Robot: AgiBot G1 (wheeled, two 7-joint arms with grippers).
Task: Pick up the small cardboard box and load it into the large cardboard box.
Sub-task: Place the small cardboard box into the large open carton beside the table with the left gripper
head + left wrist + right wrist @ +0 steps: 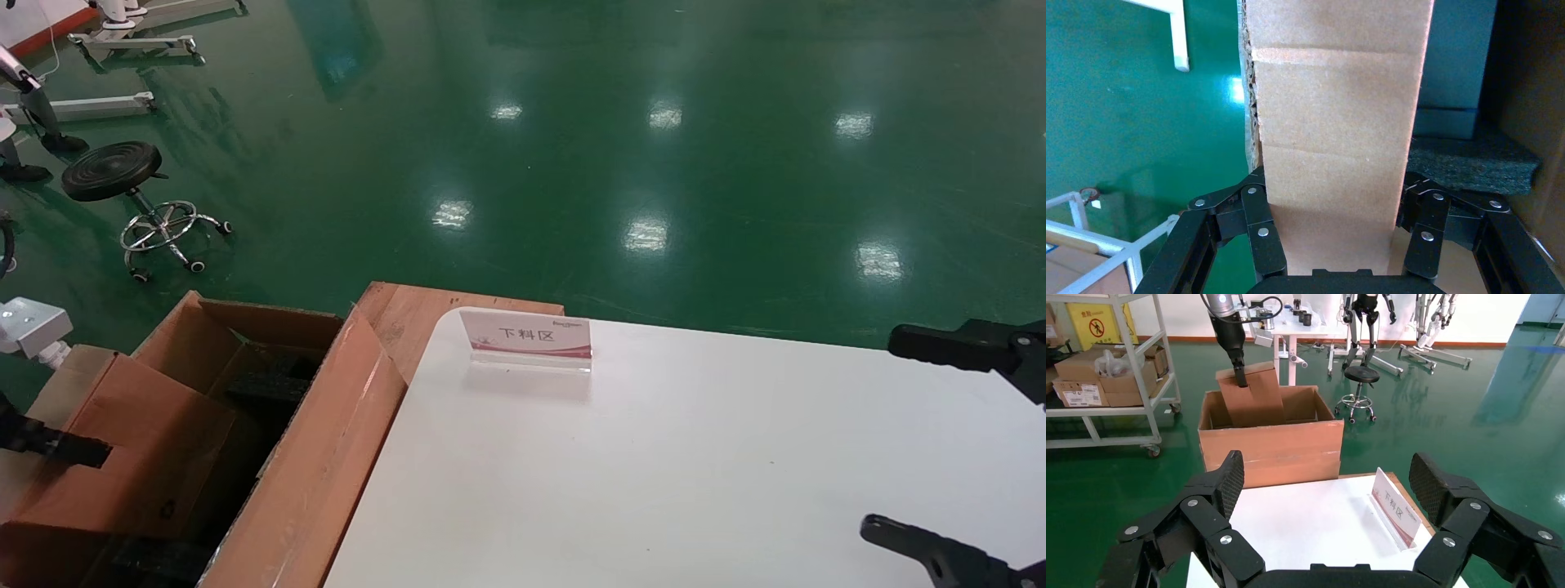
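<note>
1. While the left claw point(1333, 245) pinches the small cardboard box point(1333, 122), that box stands on edge, lowered partway into the large cardboard box point(1269, 444).
2. Dark foam point(1471, 162) lies inside the large cardboard box, just beside the held carton.
3. Next to the large cardboard box sits the white surface point(695, 457), carrying a small sign point(527, 336).
4. Over the surface's far side from the large cardboard box, the right claw point(1327, 484) hovers spread and empty.
5. Beyond the large cardboard box stands a black stool point(114, 170).
</note>
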